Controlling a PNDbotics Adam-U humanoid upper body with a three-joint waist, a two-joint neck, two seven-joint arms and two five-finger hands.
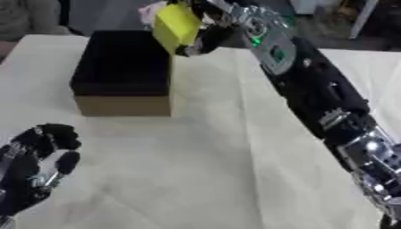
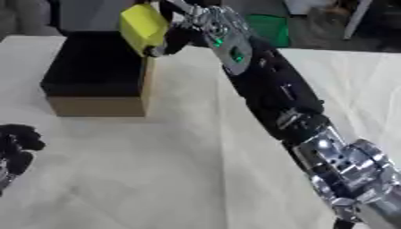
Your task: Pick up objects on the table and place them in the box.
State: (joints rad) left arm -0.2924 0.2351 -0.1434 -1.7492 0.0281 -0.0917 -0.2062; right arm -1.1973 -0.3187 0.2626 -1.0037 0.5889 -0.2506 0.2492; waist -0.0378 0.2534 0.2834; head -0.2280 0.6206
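We're holding the yellow block (image 1: 175, 24) with our right hand (image 1: 210, 32), fingers curled round it, right at the box (image 1: 121, 74) rim's far right corner. It's looking light, stiff, maybe slick, so we're gripping its flat sides.

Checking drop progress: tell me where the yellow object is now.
The yellow object is held in the right hand, top centre, over the box's far right corner.
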